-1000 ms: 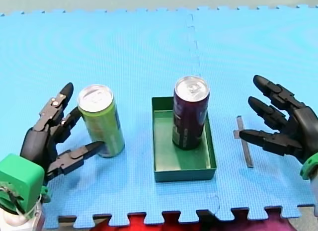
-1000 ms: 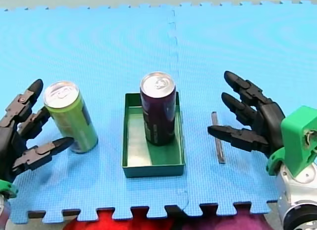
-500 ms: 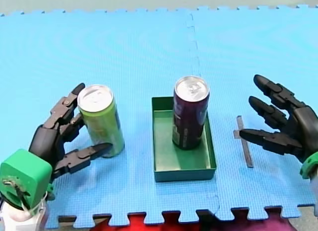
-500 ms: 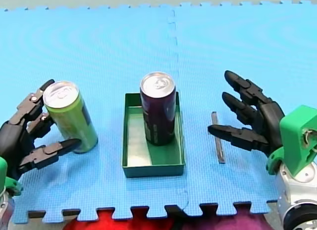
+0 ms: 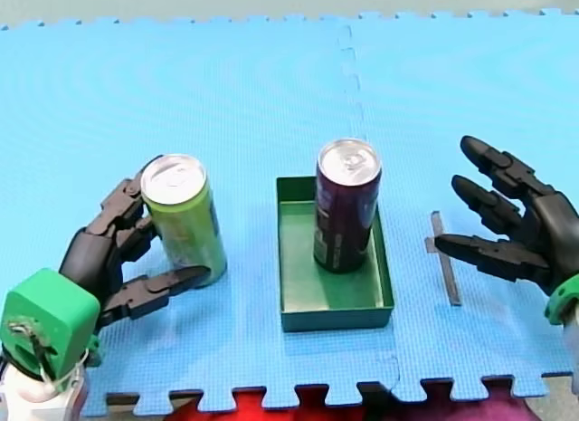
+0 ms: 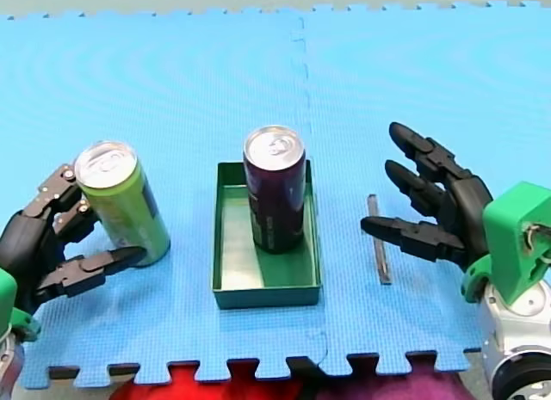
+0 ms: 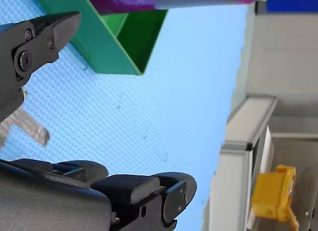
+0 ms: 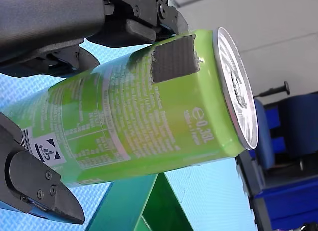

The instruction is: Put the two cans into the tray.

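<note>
Near mat edge: my left hand [image 5: 118, 258], fingers clasped on the green can [image 5: 185, 220], upright on the blue mat [image 5: 271, 95] just left of the tray [image 5: 335, 319]. My right hand [image 5: 511, 226] released, right of a grey strip [image 5: 445, 267]. Purple can [image 5: 346, 208] upright, occupying the tray's far end.

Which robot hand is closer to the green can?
Left. The left hand is curled around the green can, touching it; the right hand is past the tray, well apart.

Both head views look down at the same tray [image 5: 303, 267]; wrist views sit close, turned sideways
</note>
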Controlling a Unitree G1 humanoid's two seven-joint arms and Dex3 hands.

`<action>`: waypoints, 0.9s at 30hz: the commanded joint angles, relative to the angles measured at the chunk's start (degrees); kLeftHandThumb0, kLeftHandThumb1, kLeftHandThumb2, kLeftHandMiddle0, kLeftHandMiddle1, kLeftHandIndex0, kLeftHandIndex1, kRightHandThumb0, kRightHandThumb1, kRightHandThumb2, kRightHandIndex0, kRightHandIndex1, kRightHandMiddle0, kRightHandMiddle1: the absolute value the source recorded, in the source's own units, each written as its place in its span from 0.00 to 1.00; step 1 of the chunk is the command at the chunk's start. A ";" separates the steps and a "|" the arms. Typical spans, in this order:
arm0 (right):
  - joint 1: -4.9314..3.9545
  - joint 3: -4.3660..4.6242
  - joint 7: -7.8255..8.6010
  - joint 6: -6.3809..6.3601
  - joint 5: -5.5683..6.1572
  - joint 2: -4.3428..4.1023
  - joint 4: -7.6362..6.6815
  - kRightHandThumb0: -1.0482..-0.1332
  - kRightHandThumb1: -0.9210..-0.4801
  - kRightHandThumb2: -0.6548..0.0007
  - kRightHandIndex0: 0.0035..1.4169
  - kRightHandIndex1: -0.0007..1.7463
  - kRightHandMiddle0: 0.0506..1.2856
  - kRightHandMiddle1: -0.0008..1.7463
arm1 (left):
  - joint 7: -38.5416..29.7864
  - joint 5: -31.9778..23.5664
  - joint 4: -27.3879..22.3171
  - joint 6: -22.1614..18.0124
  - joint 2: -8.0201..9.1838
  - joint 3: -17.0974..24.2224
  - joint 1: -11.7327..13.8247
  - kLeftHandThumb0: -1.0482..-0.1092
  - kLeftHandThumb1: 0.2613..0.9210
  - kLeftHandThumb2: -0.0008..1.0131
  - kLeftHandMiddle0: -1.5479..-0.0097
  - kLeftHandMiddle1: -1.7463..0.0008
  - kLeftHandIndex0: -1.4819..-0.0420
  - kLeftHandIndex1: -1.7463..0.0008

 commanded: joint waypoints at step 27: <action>0.26 0.41 -0.90 -0.95 -0.48 -0.29 -0.07 0.26 0.59 1.00 0.28 0.00 0.25 0.00 | 3.13 -0.16 9.47 -2.78 -1.44 1.21 -5.69 0.00 0.65 0.00 0.72 0.99 0.86 1.00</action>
